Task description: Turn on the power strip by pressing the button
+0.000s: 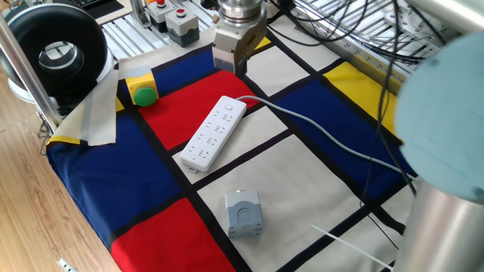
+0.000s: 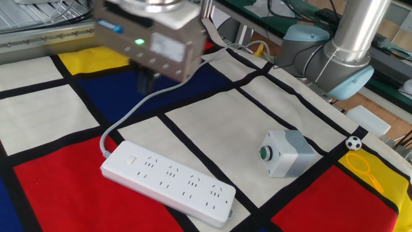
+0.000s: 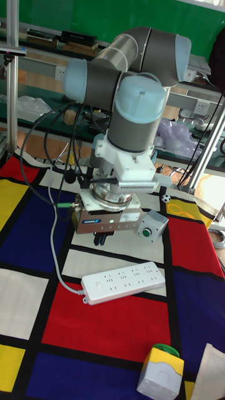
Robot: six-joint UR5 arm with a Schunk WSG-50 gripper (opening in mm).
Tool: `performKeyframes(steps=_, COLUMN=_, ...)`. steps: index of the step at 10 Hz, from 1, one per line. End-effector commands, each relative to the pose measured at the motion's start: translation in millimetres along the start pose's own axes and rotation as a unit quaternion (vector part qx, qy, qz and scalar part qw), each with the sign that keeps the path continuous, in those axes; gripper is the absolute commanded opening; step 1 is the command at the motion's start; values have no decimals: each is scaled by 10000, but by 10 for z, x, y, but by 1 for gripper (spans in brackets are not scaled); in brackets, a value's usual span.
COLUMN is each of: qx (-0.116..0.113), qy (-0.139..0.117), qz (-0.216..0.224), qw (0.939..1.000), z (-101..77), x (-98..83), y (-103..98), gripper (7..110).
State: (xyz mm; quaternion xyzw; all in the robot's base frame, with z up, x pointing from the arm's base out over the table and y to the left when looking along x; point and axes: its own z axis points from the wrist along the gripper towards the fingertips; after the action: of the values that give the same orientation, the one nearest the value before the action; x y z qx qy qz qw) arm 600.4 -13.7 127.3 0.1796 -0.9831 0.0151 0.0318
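Observation:
The white power strip [image 2: 168,181] lies flat on the checked cloth, across the border of a red patch and a white patch in the one fixed view [image 1: 214,131]. Its pale grey cord [image 2: 129,116] runs off from the left end. The button [image 2: 131,159] is a tiny white switch on top of that corded end. My gripper [image 2: 147,82] hangs above the cloth beyond the corded end, over the cord and apart from the strip. It also shows in the one fixed view [image 1: 236,66] and in the tall fixed view [image 3: 103,239]. Its dark fingertips are blurred, so no gap can be read.
A small grey box with a green button [image 2: 286,153] stands right of the strip. A green dome button in yellow housing [image 1: 142,91] sits at the cloth's far edge. Red buttons in grey housings [image 1: 180,23] stand behind. The arm's pale elbow [image 1: 446,113] fills the right side.

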Motion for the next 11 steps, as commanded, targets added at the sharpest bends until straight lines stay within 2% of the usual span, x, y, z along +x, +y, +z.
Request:
performKeyframes(steps=1, qx=-17, qy=-63, qz=-32, qw=10000, z=145, x=-303, y=-106, gripper=7)
performKeyframes(steps=5, qx=57, qy=-298, qz=-64, qw=9995, z=359, x=-570, y=-132, gripper=7)
performKeyframes(steps=9, qx=102, qy=-387, qz=-102, qw=9991, z=407, x=-655, y=-164, gripper=7)
performKeyframes(steps=10, qx=27, qy=-408, qz=-104, qw=9991, z=408, x=-663, y=-127, gripper=7)
performKeyframes(steps=11, qx=-4, qy=-453, qz=-104, qw=9989, z=421, x=-680, y=-109, gripper=22)
